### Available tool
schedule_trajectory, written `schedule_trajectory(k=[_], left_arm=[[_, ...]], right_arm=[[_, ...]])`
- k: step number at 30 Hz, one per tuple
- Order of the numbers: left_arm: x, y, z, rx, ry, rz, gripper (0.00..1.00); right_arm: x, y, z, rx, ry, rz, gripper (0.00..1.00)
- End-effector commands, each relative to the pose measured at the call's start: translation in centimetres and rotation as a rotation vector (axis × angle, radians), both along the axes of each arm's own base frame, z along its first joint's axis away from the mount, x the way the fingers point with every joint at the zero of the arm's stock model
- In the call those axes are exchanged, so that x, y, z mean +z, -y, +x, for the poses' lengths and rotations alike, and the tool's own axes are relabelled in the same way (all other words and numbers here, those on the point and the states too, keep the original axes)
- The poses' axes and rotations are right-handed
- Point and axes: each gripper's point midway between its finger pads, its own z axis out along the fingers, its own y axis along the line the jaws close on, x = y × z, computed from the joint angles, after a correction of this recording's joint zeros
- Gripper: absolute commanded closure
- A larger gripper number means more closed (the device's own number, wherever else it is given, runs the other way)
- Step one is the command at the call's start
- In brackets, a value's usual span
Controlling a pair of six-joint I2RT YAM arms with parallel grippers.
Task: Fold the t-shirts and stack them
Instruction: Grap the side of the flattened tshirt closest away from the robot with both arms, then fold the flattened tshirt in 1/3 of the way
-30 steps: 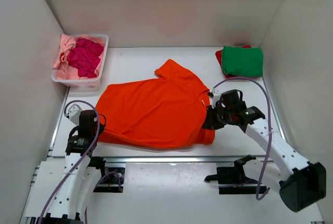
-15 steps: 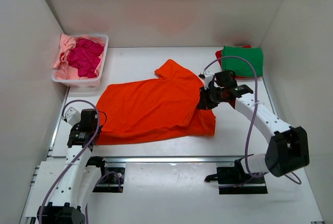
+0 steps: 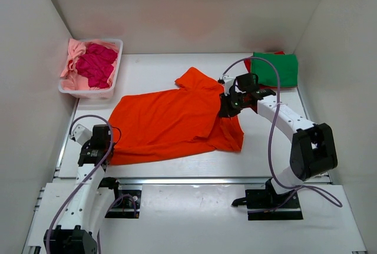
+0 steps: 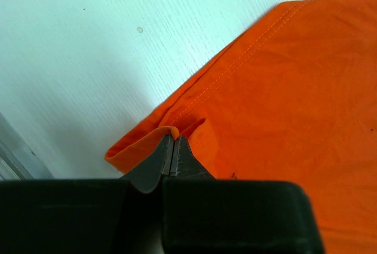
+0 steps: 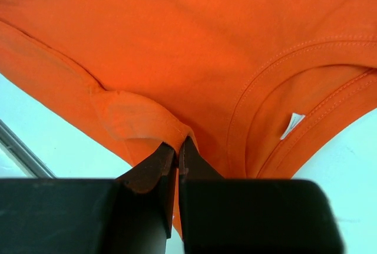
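While the orange t-shirt (image 3: 171, 125) lies on the worktop (image 3: 268, 148), left fingers (image 4: 154, 164) pinch its corner, right fingers (image 5: 152, 168) pinch near its collar.

so the bright orange short-sleeved cloth t-shirt (image 3: 171, 125) lies mostly flat between both pincers, hem corner pinched in the left pincer (image 4: 172, 148), collar-side edge bunched in the right pincer (image 5: 178, 148), with a folded green t-shirt (image 3: 277, 70) atop a red t-shirt (image 3: 247, 63) just past the right one, and a crumpled magenta t-shirt (image 3: 97, 65) and light pink t-shirt (image 3: 72, 50) well beyond the left.
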Motion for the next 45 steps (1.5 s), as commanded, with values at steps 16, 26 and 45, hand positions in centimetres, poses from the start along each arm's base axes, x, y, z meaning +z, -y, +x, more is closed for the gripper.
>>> schedule_trajectory(k=[16,26,45], left_arm=[[-1.4,-1.8,2.6,0.021,-0.002,0.071,0.87],[0.2,-1.2,6.0,-0.105,0.051,0.118,1.00],[3.8,-1.5,8.4,-0.178,0.014,0.190,0.34]], right_arm=[[0.8,0.1,4.3,0.005,0.097,-0.004,1.00],[0.2,1.2,4.8,-0.002,0.090,-0.018,0.99],[2.3,8.3,7.9,-0.365,0.124,-0.147,0.57]])
